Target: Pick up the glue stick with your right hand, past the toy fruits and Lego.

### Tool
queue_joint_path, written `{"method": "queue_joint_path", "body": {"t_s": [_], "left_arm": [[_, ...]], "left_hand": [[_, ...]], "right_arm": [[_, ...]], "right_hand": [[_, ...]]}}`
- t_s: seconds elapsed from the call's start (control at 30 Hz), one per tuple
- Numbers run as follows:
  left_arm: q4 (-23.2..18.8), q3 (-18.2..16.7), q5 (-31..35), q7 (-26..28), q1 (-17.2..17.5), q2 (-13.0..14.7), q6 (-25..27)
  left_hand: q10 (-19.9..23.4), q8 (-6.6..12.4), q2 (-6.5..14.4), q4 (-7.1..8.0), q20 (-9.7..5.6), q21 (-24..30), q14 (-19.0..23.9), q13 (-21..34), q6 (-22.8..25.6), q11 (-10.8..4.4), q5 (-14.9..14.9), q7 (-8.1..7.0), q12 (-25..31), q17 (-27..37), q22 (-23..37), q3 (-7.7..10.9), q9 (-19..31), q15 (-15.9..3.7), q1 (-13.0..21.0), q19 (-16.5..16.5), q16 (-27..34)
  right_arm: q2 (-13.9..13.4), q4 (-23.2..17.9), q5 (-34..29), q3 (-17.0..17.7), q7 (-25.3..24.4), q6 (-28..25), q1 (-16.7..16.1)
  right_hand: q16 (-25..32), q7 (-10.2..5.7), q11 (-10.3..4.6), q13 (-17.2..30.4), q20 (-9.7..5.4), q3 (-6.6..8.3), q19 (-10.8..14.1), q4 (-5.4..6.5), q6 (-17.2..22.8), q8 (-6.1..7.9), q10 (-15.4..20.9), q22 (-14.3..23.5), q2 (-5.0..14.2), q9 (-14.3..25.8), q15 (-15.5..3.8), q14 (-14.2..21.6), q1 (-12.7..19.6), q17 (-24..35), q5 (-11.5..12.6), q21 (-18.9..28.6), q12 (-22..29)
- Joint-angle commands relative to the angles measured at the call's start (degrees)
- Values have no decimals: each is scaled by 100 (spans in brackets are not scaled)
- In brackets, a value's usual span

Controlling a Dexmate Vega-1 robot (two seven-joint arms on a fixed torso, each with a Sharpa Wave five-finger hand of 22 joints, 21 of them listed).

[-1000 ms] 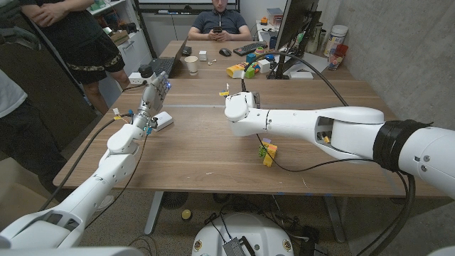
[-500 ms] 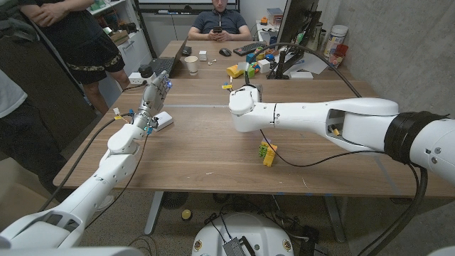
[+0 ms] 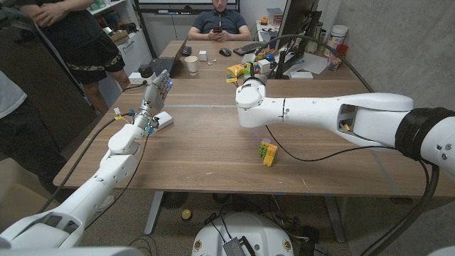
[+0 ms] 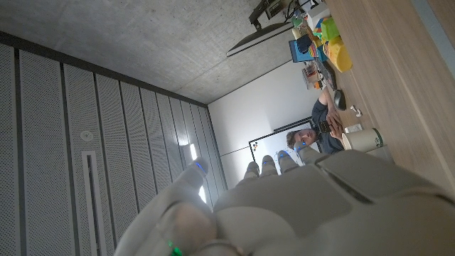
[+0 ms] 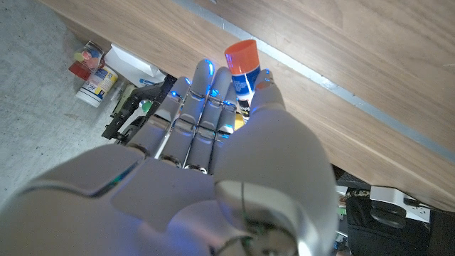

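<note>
The glue stick (image 5: 243,70) sits in the right hand (image 5: 213,121), seen in the right wrist view with its orange cap poking out past the fingertips and its blue-and-white body tucked between the fingers (image 5: 201,92) and the thumb side of the hand. The fingers are closed around it, lit with small blue lights. In the head view the right hand (image 3: 247,87) is over the far half of the wooden table (image 3: 206,153), the wrist hiding the stick there.

Just beyond that hand, at the table's far edge, lies a cluster of toy fruits and bricks (image 3: 245,69) in yellow, green and blue. Nearer the front edge, under the right forearm, a yellow and green Lego piece (image 3: 268,152) stands on the wood with a black cable running beside it.

The left hand (image 3: 155,92) is raised above the table's left side, its fingers together and extended, holding nothing; a white flat device (image 3: 163,120) lies just beside its wrist. A paper cup (image 3: 191,64) stands on the far table; I cannot tell what is in it. A tall canister with a red label (image 3: 337,39) stands at the far right. A seated person (image 3: 221,23) faces the table, and another stands at left (image 3: 78,35).
</note>
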Motion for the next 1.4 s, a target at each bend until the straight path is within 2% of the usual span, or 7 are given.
{"method": "queue_joint_path", "body": {"t_s": [0.03, 0.43, 0.83, 1.27, 1.4], "left_arm": [[-95, -11, 30, 60, 58, 11, -38], [-194, -10, 66, 116, 106, 32, -40], [-281, -17, 84, 161, 156, 41, -61], [-407, -48, 111, 230, 258, 76, -102], [-428, -58, 107, 228, 277, 86, -114]], "left_hand": [[-335, 37, 36, -35, 7, 23, -601, 16, -115, 25, -1, 9, 24, 7, 13, -5, 8, 18, 24, 39, 19], [-329, 37, 23, -28, 7, 22, -594, 16, -109, 31, -1, 8, 25, 10, 13, -19, 8, 19, 8, 41, 21], [-323, 38, 15, -19, 6, 22, -589, 16, -100, 27, 0, 5, 25, 13, 14, -33, 8, 13, -9, 45, 22], [-310, 40, 11, -9, 8, 23, -581, 15, -86, 27, 4, 4, 28, 14, 13, -46, 8, 17, -25, 53, 23], [-309, 41, 11, -7, 12, 21, -579, 15, -82, 25, 4, 4, 28, 14, 13, -49, 8, 14, -28, 50, 23]], "right_arm": [[-417, -581, 161, 104, -719, -57, 59], [-887, -1055, -38, 195, -1161, 266, -13], [-1148, -1455, -589, 339, -1533, 234, -156], [-1240, -1561, -1192, 704, -1809, 401, -507], [-1234, -1522, -1400, 876, -1941, 528, -695]], "right_hand": [[-73, -248, -19, -11, -48, 55, 6, 45, 198, 11, -37, 15, 303, 682, -579, 9, 379, 3, -24, 27, -16], [-221, -319, -64, -29, -112, 111, 4, 49, 195, -10, -70, 4, 325, 685, -650, 40, 478, -30, -52, 64, -15], [-381, -365, -92, -74, -181, 186, -3, 45, 194, -25, -86, -15, 345, 684, -696, 65, 597, -62, -93, 103, -29], [-515, -419, -174, -142, -201, 217, -12, 93, 259, -14, -42, -37, 336, 673, -730, 114, 621, -86, -149, 140, -42], [-530, -422, -144, -141, -210, 223, 5, 108, 282, -9, -23, -43, 339, 669, -725, 144, 624, -79, -166, 159, -30]]}}
